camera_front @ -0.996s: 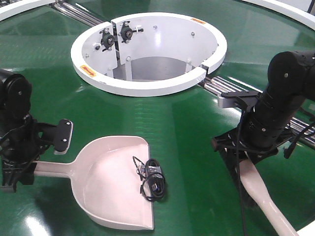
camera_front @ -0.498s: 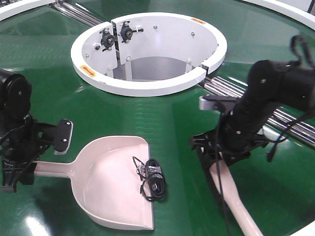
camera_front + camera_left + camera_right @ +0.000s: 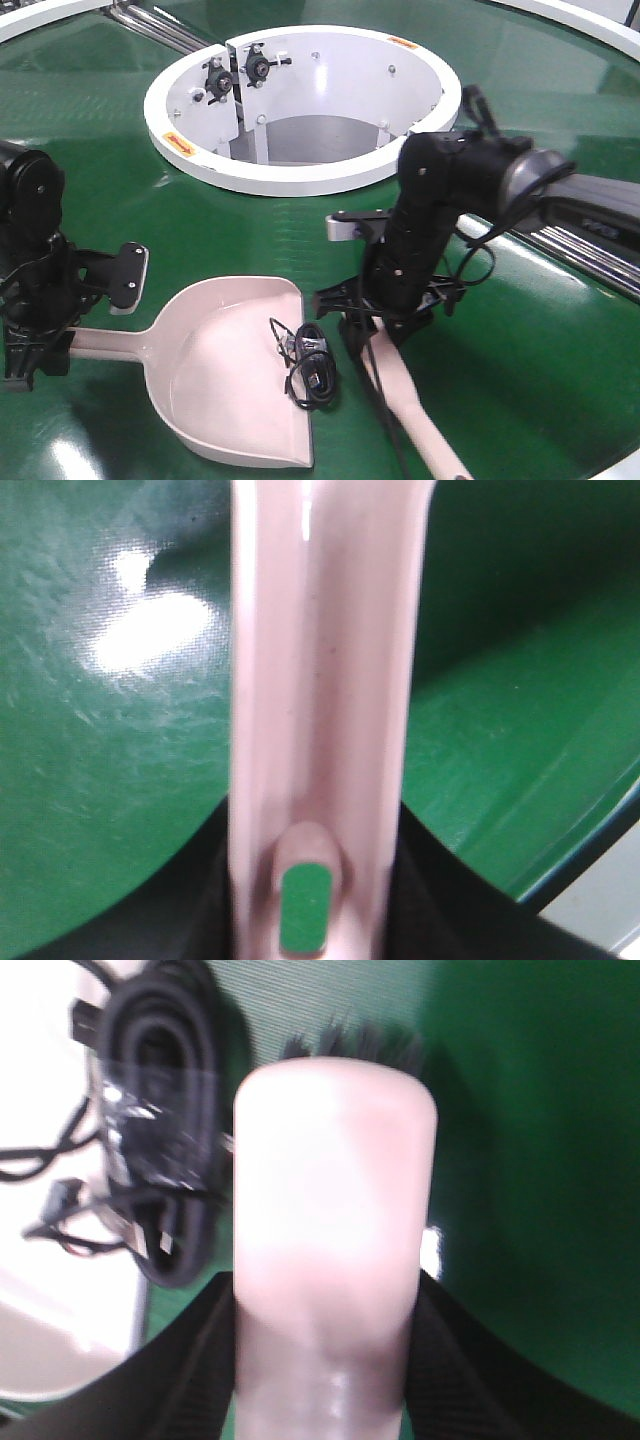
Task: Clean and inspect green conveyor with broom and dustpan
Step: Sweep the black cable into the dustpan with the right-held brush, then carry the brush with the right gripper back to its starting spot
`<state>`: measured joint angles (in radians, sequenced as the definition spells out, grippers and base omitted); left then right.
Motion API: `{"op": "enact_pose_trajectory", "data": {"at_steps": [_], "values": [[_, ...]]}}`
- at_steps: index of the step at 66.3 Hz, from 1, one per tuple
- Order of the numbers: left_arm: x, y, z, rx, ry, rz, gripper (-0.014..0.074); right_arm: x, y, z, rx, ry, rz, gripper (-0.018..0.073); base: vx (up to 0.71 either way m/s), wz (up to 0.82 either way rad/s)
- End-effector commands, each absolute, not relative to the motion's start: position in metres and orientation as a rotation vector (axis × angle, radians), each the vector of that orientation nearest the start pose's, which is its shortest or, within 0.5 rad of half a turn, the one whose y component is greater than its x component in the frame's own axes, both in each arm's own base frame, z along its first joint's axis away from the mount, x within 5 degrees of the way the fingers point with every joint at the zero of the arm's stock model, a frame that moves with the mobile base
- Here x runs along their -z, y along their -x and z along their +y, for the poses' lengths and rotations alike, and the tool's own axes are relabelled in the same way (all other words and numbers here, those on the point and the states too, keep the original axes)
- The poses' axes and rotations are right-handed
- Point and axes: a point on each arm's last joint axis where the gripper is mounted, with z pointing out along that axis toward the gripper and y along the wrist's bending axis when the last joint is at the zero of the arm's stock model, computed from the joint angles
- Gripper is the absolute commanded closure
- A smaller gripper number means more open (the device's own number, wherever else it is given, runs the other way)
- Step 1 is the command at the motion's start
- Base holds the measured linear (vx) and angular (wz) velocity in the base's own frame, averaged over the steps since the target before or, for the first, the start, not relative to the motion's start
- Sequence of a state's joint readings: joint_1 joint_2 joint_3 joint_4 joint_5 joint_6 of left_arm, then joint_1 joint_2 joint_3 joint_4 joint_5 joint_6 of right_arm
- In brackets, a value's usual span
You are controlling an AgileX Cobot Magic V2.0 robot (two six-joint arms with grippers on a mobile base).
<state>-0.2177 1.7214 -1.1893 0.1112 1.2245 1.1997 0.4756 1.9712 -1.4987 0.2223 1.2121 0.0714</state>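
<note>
The pinkish dustpan [image 3: 220, 380] lies on the green conveyor [image 3: 300, 235], its mouth facing right. My left gripper [image 3: 35, 350] is shut on its handle [image 3: 320, 680] near the hang hole. A coiled black cable bundle [image 3: 308, 365] rests on the pan's front lip. My right gripper [image 3: 375, 320] is shut on the cream broom [image 3: 410, 410], whose head stands just right of the cable. In the right wrist view the broom [image 3: 335, 1190] fills the centre, dark bristles [image 3: 360, 1045] showing past its tip, with the cable [image 3: 160, 1160] beside it on the left.
A white ring housing [image 3: 300, 170] with bearings inside rises behind the pan. Steel rollers [image 3: 570, 255] run along a seam at the right. A white outer rim [image 3: 590, 20] curves across the far corner.
My right arm has swung left across the belt, carrying the broom from the right side up to the dustpan's mouth. The left arm, dustpan and cable have stayed put.
</note>
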Motion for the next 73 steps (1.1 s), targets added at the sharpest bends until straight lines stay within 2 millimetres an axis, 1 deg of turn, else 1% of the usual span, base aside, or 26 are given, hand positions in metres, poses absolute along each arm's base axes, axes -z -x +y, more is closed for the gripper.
{"op": "enact_pose_trajectory", "data": {"at_steps": [1, 11, 25, 32, 36, 46, 57, 66, 73], "values": [[-0.236, -0.301, -0.061, -0.075, -2.134, 2.421, 0.0619, -0.23, -0.331, 0.207, -0.378, 0.553, 3.12, 0.0565, 0.0, 0.0], [-0.236, -0.301, -0.061, -0.075, -2.134, 2.421, 0.0619, -0.229, -0.332, 0.236, -0.449, 0.618, 3.112, 0.0565, 0.0, 0.0], [-0.236, -0.301, -0.061, -0.075, -2.134, 2.421, 0.0619, -0.235, -0.336, 0.276, -0.573, 0.663, 3.059, 0.0565, 0.0, 0.0], [-0.236, -0.301, -0.061, -0.075, -2.134, 2.421, 0.0619, -0.239, -0.337, 0.291, -0.614, 0.669, 3.034, 0.0565, 0.0, 0.0], [-0.236, -0.301, -0.061, -0.075, -2.134, 2.421, 0.0619, -0.243, -0.337, 0.295, -0.63, 0.67, 3.02, 0.0565, 0.0, 0.0], [-0.236, -0.301, -0.061, -0.075, -2.134, 2.421, 0.0619, -0.248, -0.338, 0.296, -0.636, 0.669, 3.002, 0.0565, 0.0, 0.0], [-0.236, -0.301, -0.061, -0.075, -2.134, 2.421, 0.0619, -0.259, -0.336, 0.292, -0.611, 0.678, 2.97, 0.0565, 0.0, 0.0], [-0.236, -0.301, -0.061, -0.075, -2.134, 2.421, 0.0619, -0.276, -0.333, 0.285, -0.573, 0.68, 2.926, 0.0565, 0.0, 0.0], [-0.236, -0.301, -0.061, -0.075, -2.134, 2.421, 0.0619, -0.294, -0.332, 0.274, -0.478, 0.665, 2.873, 0.0565, 0.0, 0.0]]}}
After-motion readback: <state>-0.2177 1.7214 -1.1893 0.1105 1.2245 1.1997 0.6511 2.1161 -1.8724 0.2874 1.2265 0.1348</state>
